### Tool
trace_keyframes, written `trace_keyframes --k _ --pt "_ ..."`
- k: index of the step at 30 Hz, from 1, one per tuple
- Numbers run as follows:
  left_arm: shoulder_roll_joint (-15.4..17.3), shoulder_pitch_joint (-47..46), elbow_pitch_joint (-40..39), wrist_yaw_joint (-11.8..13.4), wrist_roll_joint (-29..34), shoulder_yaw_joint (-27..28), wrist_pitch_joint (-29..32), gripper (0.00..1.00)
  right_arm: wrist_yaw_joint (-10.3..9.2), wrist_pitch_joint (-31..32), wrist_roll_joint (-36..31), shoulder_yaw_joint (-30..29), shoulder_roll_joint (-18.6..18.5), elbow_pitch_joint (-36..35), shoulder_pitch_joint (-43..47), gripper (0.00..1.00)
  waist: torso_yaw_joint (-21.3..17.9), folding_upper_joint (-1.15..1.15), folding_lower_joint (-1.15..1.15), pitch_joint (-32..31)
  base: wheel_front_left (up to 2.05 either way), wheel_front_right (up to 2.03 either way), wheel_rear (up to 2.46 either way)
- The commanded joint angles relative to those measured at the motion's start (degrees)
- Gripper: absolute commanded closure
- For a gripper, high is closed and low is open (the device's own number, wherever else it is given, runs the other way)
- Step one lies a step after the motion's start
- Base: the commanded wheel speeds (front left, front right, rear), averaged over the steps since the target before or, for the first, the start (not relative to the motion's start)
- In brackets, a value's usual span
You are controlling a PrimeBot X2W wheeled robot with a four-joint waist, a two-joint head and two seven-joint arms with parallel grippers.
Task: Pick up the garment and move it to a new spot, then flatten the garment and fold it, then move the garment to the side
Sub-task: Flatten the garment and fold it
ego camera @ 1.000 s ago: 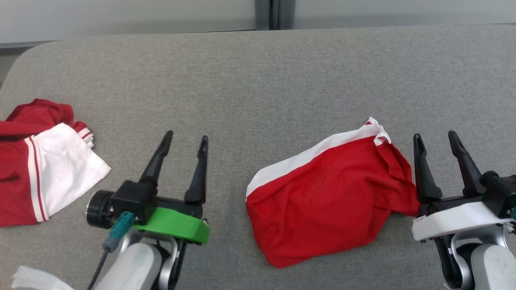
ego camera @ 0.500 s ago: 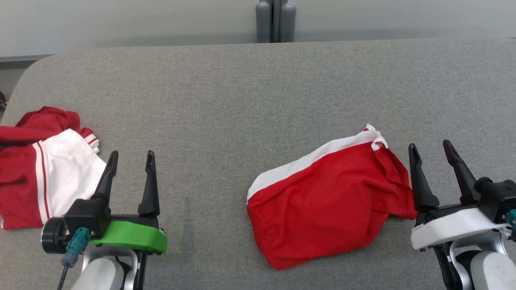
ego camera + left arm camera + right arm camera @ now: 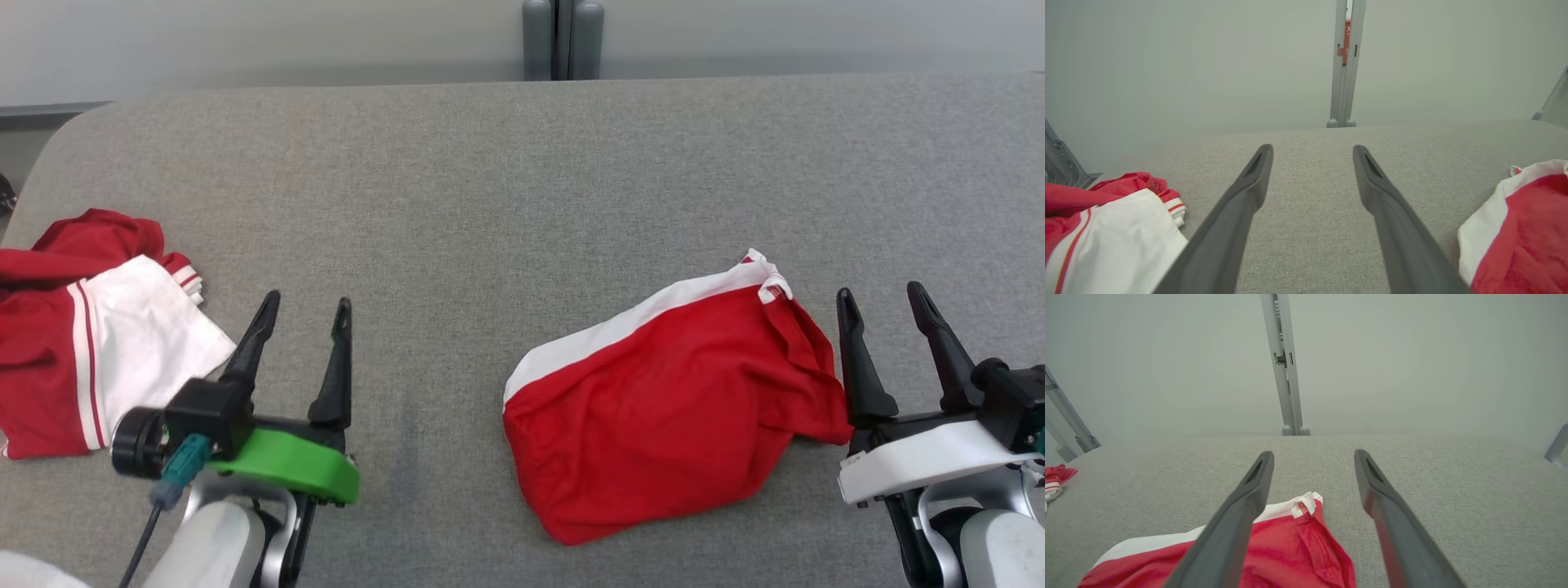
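A red garment with a white band [image 3: 669,400] lies folded in a rough bundle on the right half of the grey padded table [image 3: 490,204]. It also appears at the right edge of the left wrist view [image 3: 1523,228] and under my right fingers [image 3: 1298,555]. A second garment, red and white [image 3: 98,359], lies crumpled at the table's left edge [image 3: 1114,228]. My left gripper [image 3: 308,300] hovers open just right of the crumpled one [image 3: 1312,148], holding nothing. My right gripper [image 3: 879,291] stands open beside the bundle's right corner [image 3: 1313,453], also holding nothing.
A grey double post [image 3: 562,39] stands behind the table's far edge against a pale wall. The table's left corner is rounded. Bare grey cloth stretches between the two garments and across the far half. Something white [image 3: 24,572] peeks in at the bottom left corner.
The head camera tipped, so the far edge now sits lower in view. My left gripper swung left toward the crumpled garment, then drifted back a little right. The right gripper and bundle stayed put.
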Motion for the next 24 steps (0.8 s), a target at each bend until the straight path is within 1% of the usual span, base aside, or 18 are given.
trace_keyframes --k 1,6,9,10,13,15,20,21,22,23,24 --pt "0.2 -3.0 -0.4 -1.5 -0.2 -1.0 1.7 0.0 -0.08 0.2 0.0 -0.1 -0.1 -0.3 0.0 0.0 0.5 0.0 0.0 0.9 0.0 0.0 0.0" --pt "-1.5 -8.9 0.9 -7.3 -0.8 -7.3 10.0 0.0 -0.08 0.3 -0.3 0.3 -0.2 -0.7 -1.4 0.0 0.2 0.0 0.0 3.2 0.0 0.0 0.0" --pt "-3.8 -11.3 3.4 -10.0 -1.4 -11.1 14.4 0.0 -0.08 0.3 -0.2 0.8 -0.1 -0.5 -1.9 0.0 -0.4 0.0 0.0 4.3 0.0 0.0 0.0" --pt "-4.8 -11.5 4.4 -10.5 -2.1 -12.0 15.5 0.0 -0.08 0.2 -0.2 1.0 0.0 -0.3 -2.0 0.0 -0.6 0.0 0.0 4.5 0.0 0.0 0.0" --pt "-6.0 -12.8 7.5 -11.7 -2.6 -14.5 18.3 0.0 -0.08 -0.2 0.2 1.3 0.0 0.4 -2.7 0.0 -1.4 0.0 0.0 5.2 0.0 0.0 0.0" --pt "-6.8 -13.1 9.6 -12.1 -3.1 -15.3 19.1 0.0 -0.08 -0.4 0.3 1.5 0.1 0.6 -2.8 0.0 -1.9 0.0 0.0 5.6 0.0 0.0 0.0" --pt "-7.4 -13.9 13.8 -12.5 -4.3 -15.6 20.2 0.0 -0.08 -0.6 0.4 1.2 -0.4 1.7 -3.4 0.0 -2.5 0.0 0.0 6.4 0.0 0.0 0.0" --pt "-7.4 -14.1 14.4 -12.7 -4.5 -15.8 20.4 0.06 -0.08 -0.5 0.3 1.3 -0.5 1.8 -3.6 0.0 -2.5 0.0 0.0 6.6 0.0 0.0 0.0" --pt "-7.6 -14.1 14.9 -12.8 -4.9 -15.9 20.7 0.18 -0.08 -0.3 0.3 1.4 -0.5 2.0 -3.8 0.0 -2.6 0.0 0.0 6.7 0.0 0.0 0.0" --pt "-7.6 -14.3 15.5 -13.1 -5.2 -16.3 21.0 1.0 -0.08 -0.1 0.1 1.7 -0.9 2.2 -4.0 0.0 -2.6 0.0 0.0 6.9 0.0 0.0 0.0" --pt "-7.6 -14.6 15.7 -13.2 -5.4 -16.4 21.2 1.0 -0.08 0.0 0.1 1.9 -1.3 2.5 -4.2 0.0 -2.6 0.0 0.0 7.1 0.0 0.0 0.0"
